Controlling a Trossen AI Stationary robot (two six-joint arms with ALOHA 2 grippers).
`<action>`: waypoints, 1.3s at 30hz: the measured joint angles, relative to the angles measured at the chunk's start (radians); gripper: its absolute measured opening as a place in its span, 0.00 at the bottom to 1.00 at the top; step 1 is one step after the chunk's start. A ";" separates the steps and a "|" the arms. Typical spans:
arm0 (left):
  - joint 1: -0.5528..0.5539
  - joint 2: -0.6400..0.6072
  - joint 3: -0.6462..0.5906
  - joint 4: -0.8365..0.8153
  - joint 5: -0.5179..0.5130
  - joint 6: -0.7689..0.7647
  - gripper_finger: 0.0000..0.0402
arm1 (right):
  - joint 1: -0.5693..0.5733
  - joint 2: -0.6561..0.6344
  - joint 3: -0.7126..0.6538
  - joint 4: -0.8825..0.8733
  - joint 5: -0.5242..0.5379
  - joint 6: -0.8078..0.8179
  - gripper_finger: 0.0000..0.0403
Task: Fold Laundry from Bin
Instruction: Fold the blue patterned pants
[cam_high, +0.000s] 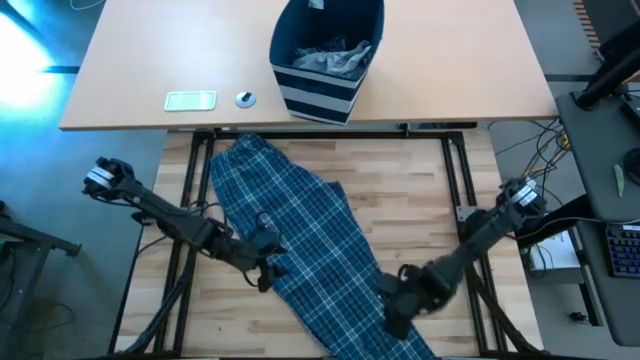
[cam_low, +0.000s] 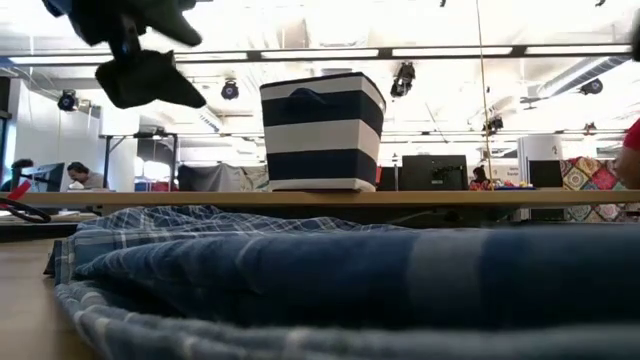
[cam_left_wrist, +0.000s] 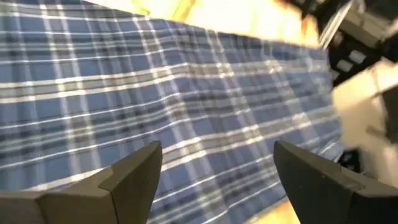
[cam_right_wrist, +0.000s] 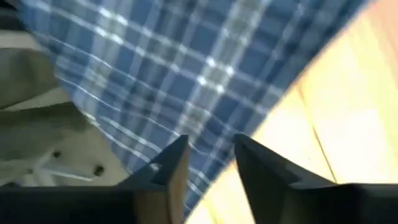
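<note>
We see the blue-and-white plaid cloth trousers (cam_high: 300, 240) spread diagonally across the pale wooden slatted table (cam_high: 410, 200), running from the far left toward the near right edge. The left claw (cam_high: 265, 272) sits at the left edge of the trousers, about midway along their length; in its wrist view its two dark fingers (cam_left_wrist: 134, 177) stand wide apart above the plaid fabric, holding nothing. The right claw (cam_high: 397, 312) sits at the near right part of the trousers, at the fabric's edge; its fingers (cam_right_wrist: 168, 171) show a narrow gap between them, with the plaid edge just beyond the tips and bare wood beside it, and we see no cloth pinched between them. The navy soft-sided fabric bin with pale stripes (cam_high: 325, 60) stands on the far tan table (cam_high: 150, 50), well apart from both claws, with crumpled grey cloth (cam_high: 330, 58) inside.
</note>
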 joint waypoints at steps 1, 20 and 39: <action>-0.007 0.005 0.006 0.000 -0.004 -0.036 0.73 | 0.019 0.008 0.000 -0.007 0.007 0.022 0.39; -0.102 0.415 0.325 0.064 0.076 -0.052 0.70 | 0.325 0.171 -0.041 0.174 -0.064 0.501 0.62; -0.128 0.405 0.309 0.087 -0.012 -0.081 0.60 | 0.277 0.265 -0.063 0.281 -0.046 0.552 0.24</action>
